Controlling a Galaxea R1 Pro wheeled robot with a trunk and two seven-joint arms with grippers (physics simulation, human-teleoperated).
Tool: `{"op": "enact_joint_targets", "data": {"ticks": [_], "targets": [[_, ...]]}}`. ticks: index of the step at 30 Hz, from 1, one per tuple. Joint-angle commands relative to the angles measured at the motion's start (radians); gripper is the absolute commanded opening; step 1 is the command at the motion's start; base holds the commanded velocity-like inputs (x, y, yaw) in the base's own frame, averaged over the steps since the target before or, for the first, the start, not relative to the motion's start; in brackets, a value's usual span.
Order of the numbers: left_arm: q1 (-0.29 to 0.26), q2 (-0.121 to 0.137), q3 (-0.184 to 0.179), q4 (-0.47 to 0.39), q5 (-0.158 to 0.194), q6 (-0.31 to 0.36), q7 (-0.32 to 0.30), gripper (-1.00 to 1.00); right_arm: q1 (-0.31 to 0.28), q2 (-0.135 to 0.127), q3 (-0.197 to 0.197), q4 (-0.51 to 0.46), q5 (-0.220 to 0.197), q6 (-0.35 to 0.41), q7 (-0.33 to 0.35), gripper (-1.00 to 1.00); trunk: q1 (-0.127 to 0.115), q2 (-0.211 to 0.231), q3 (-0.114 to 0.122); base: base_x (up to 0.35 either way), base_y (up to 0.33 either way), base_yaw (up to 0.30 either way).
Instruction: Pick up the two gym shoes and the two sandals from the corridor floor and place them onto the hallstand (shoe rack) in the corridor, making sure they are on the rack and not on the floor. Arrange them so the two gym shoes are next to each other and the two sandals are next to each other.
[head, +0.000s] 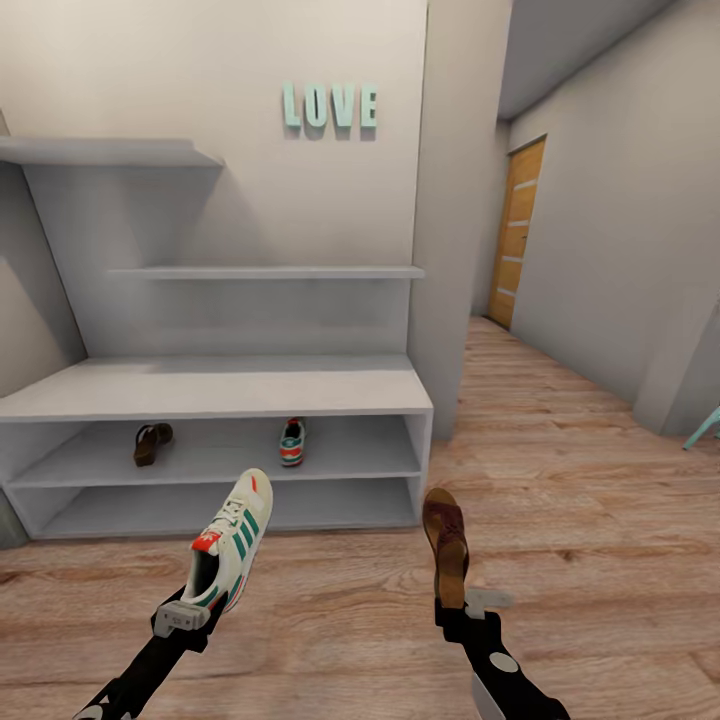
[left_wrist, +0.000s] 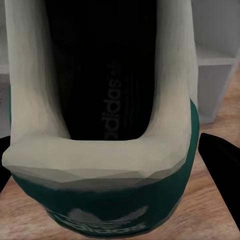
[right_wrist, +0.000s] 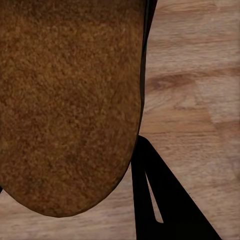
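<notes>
Your left jaws (head: 195, 610) clamp a gym shoe's (head: 232, 540) heel, right jaws (head: 455, 612) a sandal (head: 446, 545); open corridor floor (head: 580, 520) fronts the hallstand (head: 220, 385).

Pale grey walls (head: 620, 250) enclose a corridor that runs away to the right. At its far end stands a wooden door (head: 520, 235) with light horizontal panels. Mint-green letters "LOVE" (head: 330, 106) hang high on the wall. A turquoise chair leg (head: 703, 428) shows at the right edge.
</notes>
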Motion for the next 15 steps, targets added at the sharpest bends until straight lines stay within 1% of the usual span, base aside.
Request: {"op": "enact_joint_targets", "data": {"ticks": [1, 11, 13, 15], "targets": [[-0.001, 0.001, -0.007, 0.001, 0.011, -0.002, -0.004, -1.00, -0.001, 0.001, -0.006, 0.001, 0.007, -0.002, -0.003, -1.00, 0.000, 0.000, -0.001, 0.000, 0.059, -0.009], [0.000, 0.001, -0.007, 0.002, 0.012, -0.002, -0.002, -1.00, -0.001, 0.001, -0.009, -0.004, 0.006, -0.004, -0.004, -1.00, 0.000, 0.000, -0.001, 0.000, 0.012, -0.002], [0.000, 0.001, -0.007, 0.002, 0.012, -0.001, -0.001, -1.00, -0.001, 0.001, -0.012, -0.004, 0.000, -0.003, -0.004, -1.00, 0.000, 0.000, -0.001, 0.000, 0.000, 0.000], [0.000, 0.000, -0.007, 0.002, 0.012, -0.001, 0.018, -1.00, -0.001, 0.001, -0.015, -0.008, -0.003, -0.003, -0.004, -1.00, 0.000, 0.000, -0.001, 0.000, 0.000, 0.000]]}}
